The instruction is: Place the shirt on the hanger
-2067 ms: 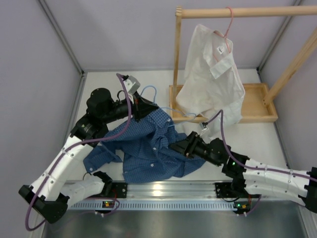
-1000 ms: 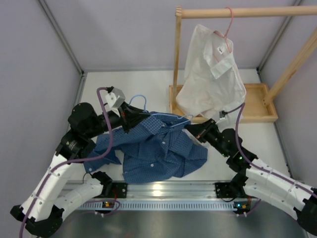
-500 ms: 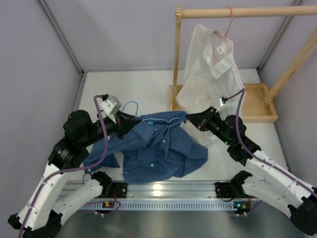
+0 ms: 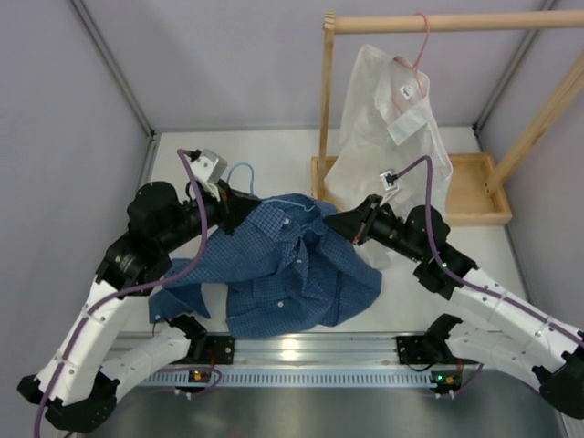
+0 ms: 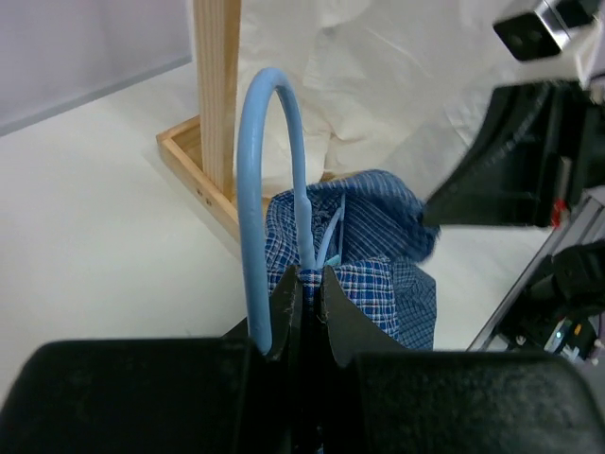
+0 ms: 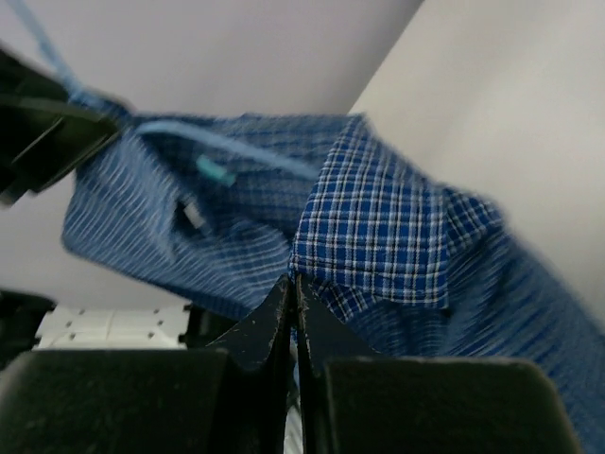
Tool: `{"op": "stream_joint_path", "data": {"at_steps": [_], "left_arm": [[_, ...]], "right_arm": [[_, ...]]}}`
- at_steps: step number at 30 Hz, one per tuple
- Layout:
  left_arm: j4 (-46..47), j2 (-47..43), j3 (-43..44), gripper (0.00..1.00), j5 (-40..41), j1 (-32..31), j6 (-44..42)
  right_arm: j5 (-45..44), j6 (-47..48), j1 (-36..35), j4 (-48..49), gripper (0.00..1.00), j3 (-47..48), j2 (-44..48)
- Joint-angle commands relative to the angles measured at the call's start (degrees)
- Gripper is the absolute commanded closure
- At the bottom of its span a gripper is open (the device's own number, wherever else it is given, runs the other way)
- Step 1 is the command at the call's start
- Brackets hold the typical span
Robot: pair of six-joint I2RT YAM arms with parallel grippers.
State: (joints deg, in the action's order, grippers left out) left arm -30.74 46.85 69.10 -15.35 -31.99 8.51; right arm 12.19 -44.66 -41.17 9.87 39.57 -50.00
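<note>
The shirt, soft blue fine-checked cloth, lies crumpled on the worktop, with its collar end lifted between my two arms. My left gripper is clenched on the neck of the hanger. It's thin pale-blue wire with the hook arching upward, and that grip steadies the frame inside the collar. My right gripper pinches a fold of checked fabric and holds it out sideways, I judge to open the shoulder over the wire arm.

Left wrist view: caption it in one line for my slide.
Left fingers pinch the blue hanger below its hook, the checked shirt draped beyond, wooden post behind.
</note>
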Motion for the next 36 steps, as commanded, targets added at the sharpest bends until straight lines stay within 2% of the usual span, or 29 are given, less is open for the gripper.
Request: {"op": "stream_joint_path", "data": {"at_steps": [1,4,6,9,10,12,14,15,19,21,23,28,31,32,36], "left_arm": [[9.5,1.8,3.1,1.0,7.3,0.1,5.7],[13.9,5.3,5.6,1.0,8.5,0.1,8.1],[19.6,7.5,6.9,1.0,6.0,0.1,9.3],[25.8,8.1,5.3,1.0,-0.3,0.1,10.0],[28.6,7.9,4.5,1.0,-2.5,0.1,9.2],[30.2,7.3,1.9,1.0,-4.8,0.1,6.4],[30.0,6.9,0.7,1.0,-9.5,0.1,2.0],[30.0,6.1,-0.9,1.0,-11.0,0.1,0.9],[30.1,3.8,-4.6,1.0,-20.4,0.0,-3.3],[30.2,3.0,-5.6,1.0,-27.3,0.1,-4.9],[30.2,3.2,-6.2,1.0,-30.7,0.1,-5.3],[32.2,6.5,-4.7,1.0,-41.9,-0.4,-1.4],[32.2,8.3,-3.0,1.0,-45.5,-2.8,-1.1],[32.2,8.9,-2.9,1.0,-45.9,-4.4,-1.6],[32.3,10.3,-2.7,1.0,-45.6,-7.5,-2.7]], "right_arm": [[1.4,2.9,-6.6,4.8,1.0,3.6,0.3],[-0.5,4.1,-12.2,8.8,1.0,3.1,-0.7],[-0.8,4.9,-13.6,10.7,1.0,3.5,-2.6],[-6.5,5.5,-13.0,5.5,1.0,4.3,-3.6],[-7.8,5.4,-12.5,4.1,0.96,4.0,-2.5],[-8.3,5.4,-10.0,0.8,0.76,2.5,-0.3],[-7.9,6.9,-8.1,-2.7,0.69,1.6,4.5],[-7.5,8.1,-6.2,-5.4,0.58,1.8,6.2],[-6.3,18.4,-2.9,-25.5,0.4,5.8,15.2],[-5.9,21.1,-2.7,-29.5,0.33,7.9,20.6],[-4.7,24.1,-2.7,-32.7,0.29,10.9,23.5],[0.5,31.6,-2.7,-33.3,0.29,17.2,19.1],[9.4,33.3,-2.7,-30.7,0.3,21.9,13.8],[15.4,33.5,-2.7,-29.7,0.3,22.6,12.4],[22.6,31.9,-2.9,-21.6,0.34,24.9,6.3]]}}
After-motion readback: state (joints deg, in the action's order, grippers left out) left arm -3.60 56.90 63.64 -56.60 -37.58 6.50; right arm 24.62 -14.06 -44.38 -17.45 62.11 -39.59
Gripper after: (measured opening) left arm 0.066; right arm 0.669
